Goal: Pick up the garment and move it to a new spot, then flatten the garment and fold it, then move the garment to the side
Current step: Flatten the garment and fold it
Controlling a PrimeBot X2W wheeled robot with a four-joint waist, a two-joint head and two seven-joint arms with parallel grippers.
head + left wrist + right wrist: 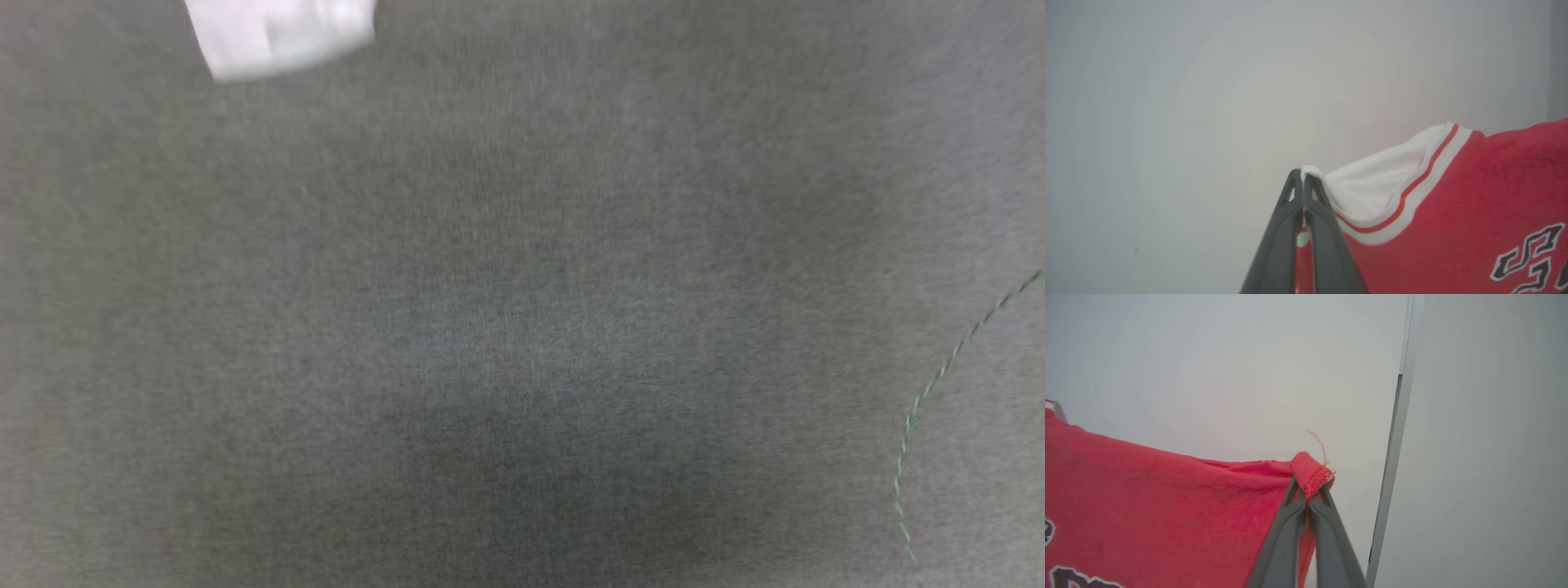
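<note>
The red shirt [1453,212] hangs before the pale wall [1208,102]; left gripper [1303,176] pinches its white sleeve [1372,192], right gripper [1309,486] its red hem corner [1308,467]. I should draw it taut before lowering.

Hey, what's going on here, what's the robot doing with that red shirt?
The robot is holding the garment up between its two arms. The left gripper is shut on the tip of a white sleeve, and the right gripper is shut on a red hemmed corner. The shirt hangs in front of a pale wall, not yet laid flat. The head view looks down on a grey surface.
</note>
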